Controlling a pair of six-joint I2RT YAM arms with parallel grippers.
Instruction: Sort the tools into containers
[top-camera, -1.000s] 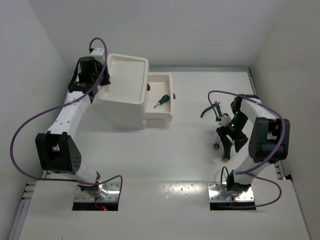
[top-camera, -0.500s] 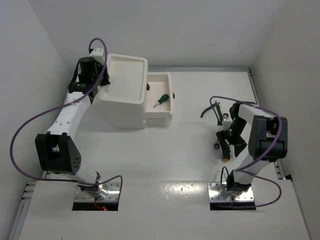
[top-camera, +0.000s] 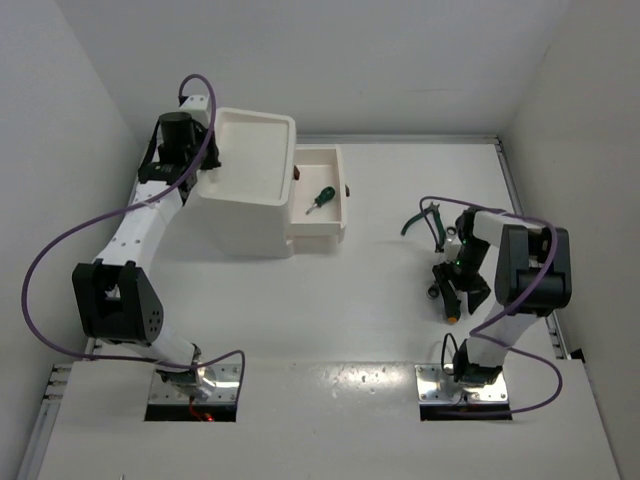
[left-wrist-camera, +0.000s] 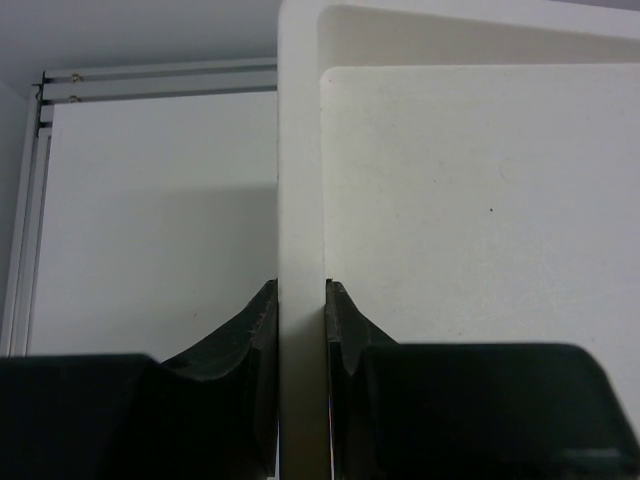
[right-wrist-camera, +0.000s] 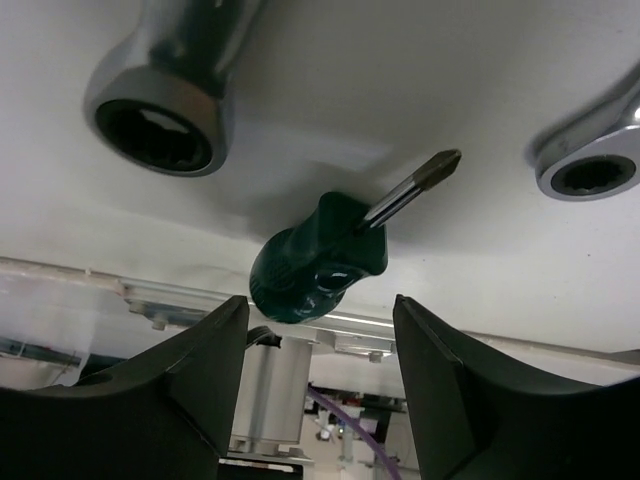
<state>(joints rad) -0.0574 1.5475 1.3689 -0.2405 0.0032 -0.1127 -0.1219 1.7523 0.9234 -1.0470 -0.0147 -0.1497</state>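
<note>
White cabinet (top-camera: 245, 215) sits far-left on the counter (top-camera: 380, 290). L end effector (left-wrist-camera: 300, 330) is clamped shut on the left rim of the cabinet's tray top (left-wrist-camera: 300, 150), one finger on each side of the wall. One drawer (top-camera: 318, 236) is pulled out of the cabinet's right side w/ a green-handled screwdriver (top-camera: 322, 200) lying inside. Well right of the cabinet, R end effector (right-wrist-camera: 320, 340) points down at the counter, jaws apart, gripping nothing. A second green-handled screwdriver (right-wrist-camera: 315, 265) lies in line w/ the gap btwn its fingers, untouched. A silver wrench (right-wrist-camera: 160, 110) and a second silver wrench (right-wrist-camera: 590, 165) lie beside that screwdriver's tip. Green-handled pliers (top-camera: 425, 220) lie near them, on the side toward the cabinet.
</note>
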